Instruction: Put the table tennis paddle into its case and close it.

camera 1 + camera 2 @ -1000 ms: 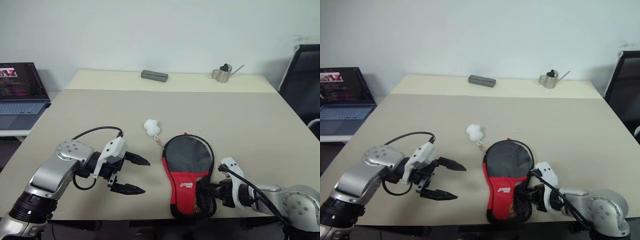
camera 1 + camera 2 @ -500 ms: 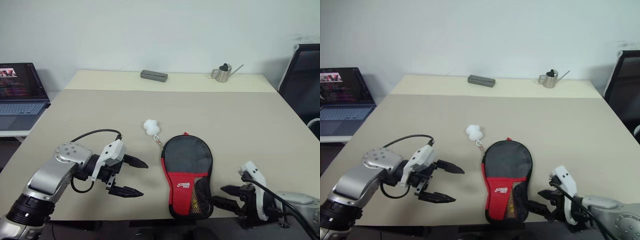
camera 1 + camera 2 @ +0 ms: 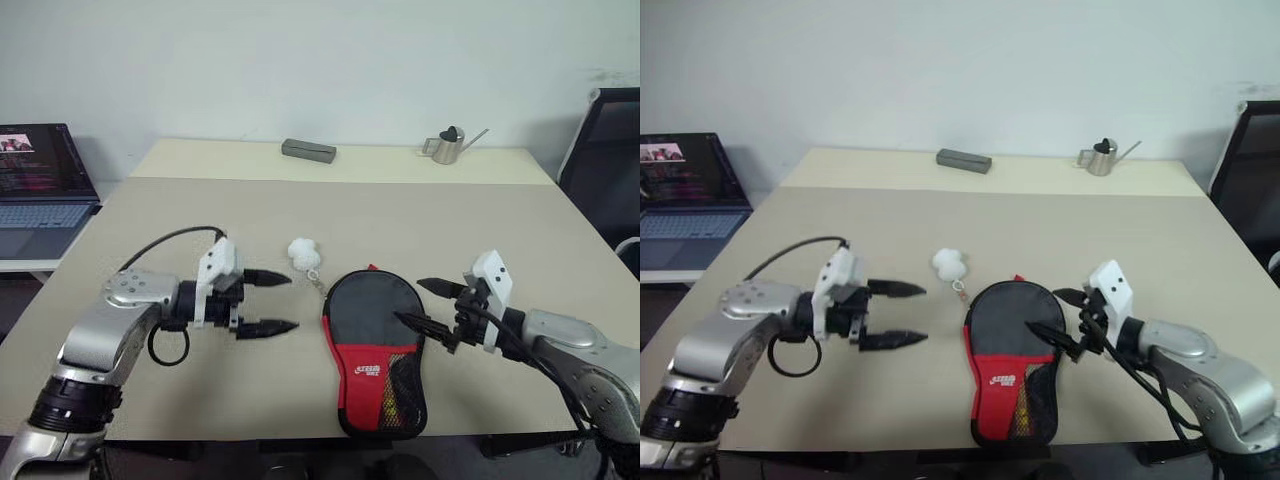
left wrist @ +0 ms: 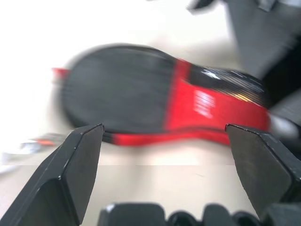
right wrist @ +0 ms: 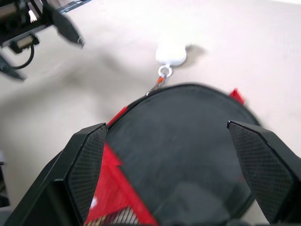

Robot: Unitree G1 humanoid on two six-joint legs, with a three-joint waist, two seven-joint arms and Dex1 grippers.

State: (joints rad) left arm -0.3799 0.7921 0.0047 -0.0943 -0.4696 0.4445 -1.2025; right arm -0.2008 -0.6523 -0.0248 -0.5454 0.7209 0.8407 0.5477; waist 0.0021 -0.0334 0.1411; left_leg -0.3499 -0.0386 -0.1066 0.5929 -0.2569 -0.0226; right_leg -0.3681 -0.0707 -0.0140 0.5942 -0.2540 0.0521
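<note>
Case point(image 3: 375, 350) flat on table point(image 3: 480, 240) near front edge, between 2 grippers; soft fabric, light, likely limp unless paddle inside stiffens it; best grip judged at rim or zip pull. Left gripper point(image 3: 268, 302) wide, empty. Right gripper point(image 3: 432, 304) wide, empty; 1 s earlier low beside case's red end, now raised.

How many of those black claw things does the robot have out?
2. The left gripper hangs open left of the case; the right gripper hangs open over the case's right edge.

Case point(image 3: 377, 350) on table point(image 3: 500, 220) — between left gripper point(image 3: 280, 302) and right gripper point(image 3: 427, 304).
</note>
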